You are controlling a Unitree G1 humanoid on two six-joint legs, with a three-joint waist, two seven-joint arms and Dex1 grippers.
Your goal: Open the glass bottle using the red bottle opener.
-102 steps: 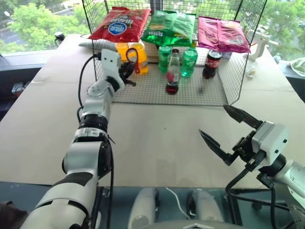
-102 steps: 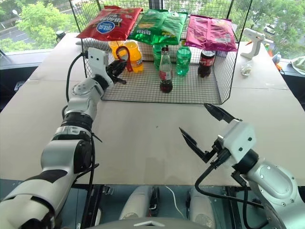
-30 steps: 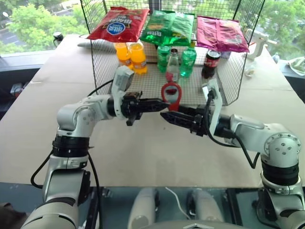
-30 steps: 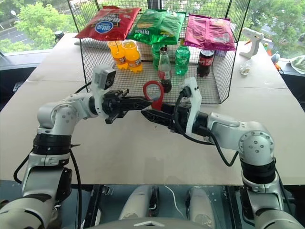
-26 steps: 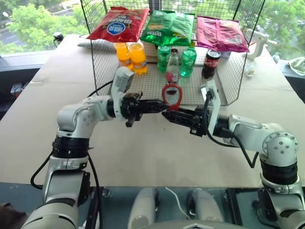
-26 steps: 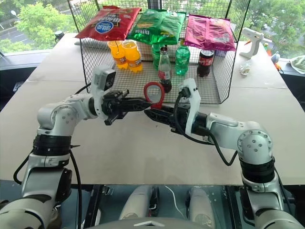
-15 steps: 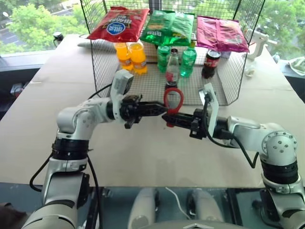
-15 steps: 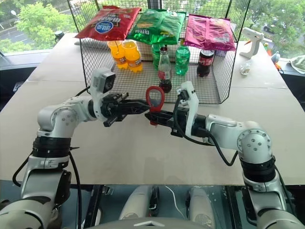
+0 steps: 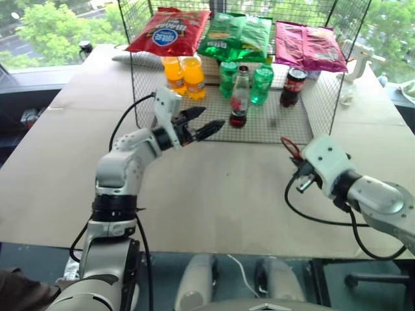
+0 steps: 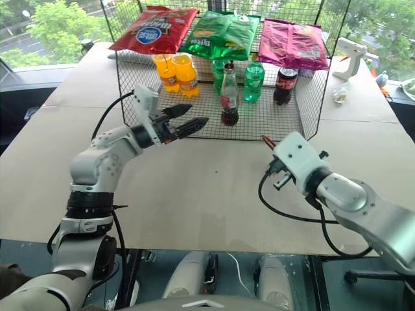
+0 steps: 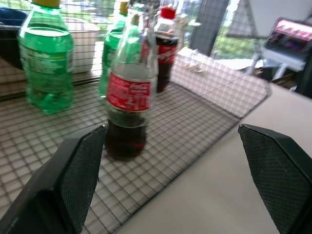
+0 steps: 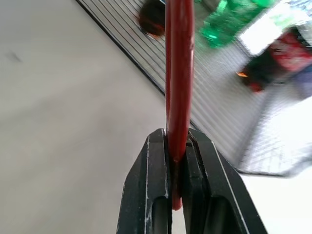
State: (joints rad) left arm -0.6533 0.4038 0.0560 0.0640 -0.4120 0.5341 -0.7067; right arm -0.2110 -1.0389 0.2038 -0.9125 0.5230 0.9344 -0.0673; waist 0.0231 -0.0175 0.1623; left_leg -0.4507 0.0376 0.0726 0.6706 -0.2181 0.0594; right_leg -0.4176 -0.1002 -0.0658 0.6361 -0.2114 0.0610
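The glass bottle [image 9: 239, 98] stands upright on the wire shelf's floor, with a dark cap, a red label and dark cola low inside. My left gripper [image 9: 201, 122] is open and empty just left of the bottle, pointing at it. In the left wrist view the bottle [image 11: 128, 92] stands ahead between the wide-spread fingers [image 11: 74, 181]. My right gripper [image 12: 177, 146] is shut on the red bottle opener [image 12: 179, 68], over the bare table at the right. The opener's loop [image 9: 288, 145] sticks up from that hand.
The wire shelf [image 9: 275, 127] holds two orange bottles [image 9: 183, 74], green bottles [image 9: 262, 83] behind the glass one and a dark cola bottle [image 9: 292, 86] with a red cap. Snack bags [image 9: 170, 31] lie on top. Its mesh side walls flank the opening.
The opener has passed from my left gripper to my right, which shut on it and drew back to the right. The left gripper opened and swung forward toward the bottle.
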